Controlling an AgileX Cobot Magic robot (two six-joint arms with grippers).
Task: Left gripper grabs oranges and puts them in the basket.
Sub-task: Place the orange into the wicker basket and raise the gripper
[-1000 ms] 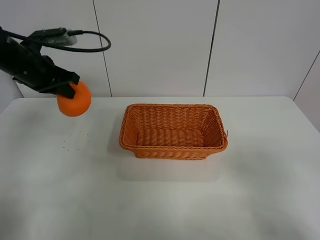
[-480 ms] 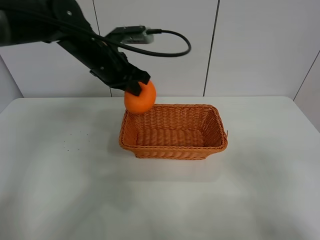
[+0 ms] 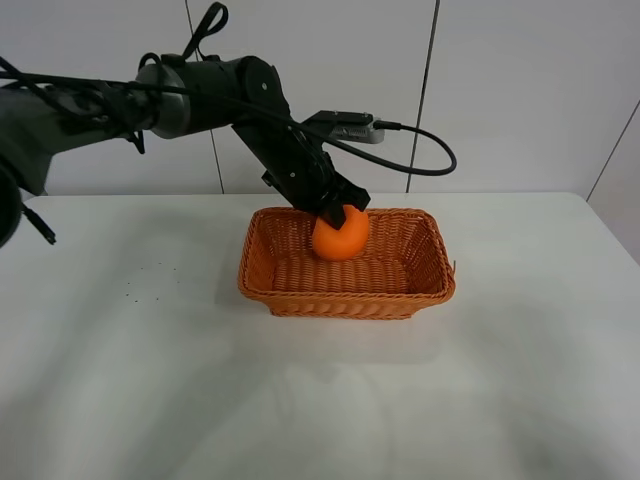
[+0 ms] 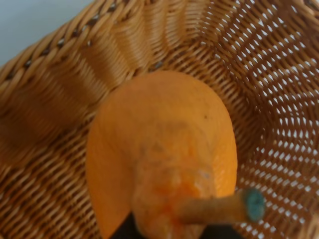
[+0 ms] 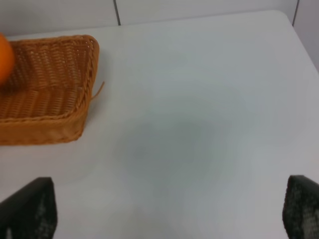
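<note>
Beneath the black two-fingered claw of the left gripper [image 3: 338,214] hangs the round, bright orange citrus fruit [image 3: 341,238], pinched between its fingers. It sits inside the braided rim of the rectangular orange-brown woven wicker basket [image 3: 345,297], toward the back wall.

This looks like the placing step: the carry is done and only the release is left. The left wrist view shows the citrus fruit [image 4: 159,144] with its knobbed stem end toward the camera and the wicker basket wall [image 4: 70,74] close behind it. I cannot tell whether the fruit touches the floor. The next move probably calls for a short descent, then spreading the fingers and rising clear of the rim.

Nothing else shows inside the basket. The right gripper [image 5: 164,184] is spread wide and empty above the white tabletop [image 5: 199,124], with the basket off to one side.
</note>
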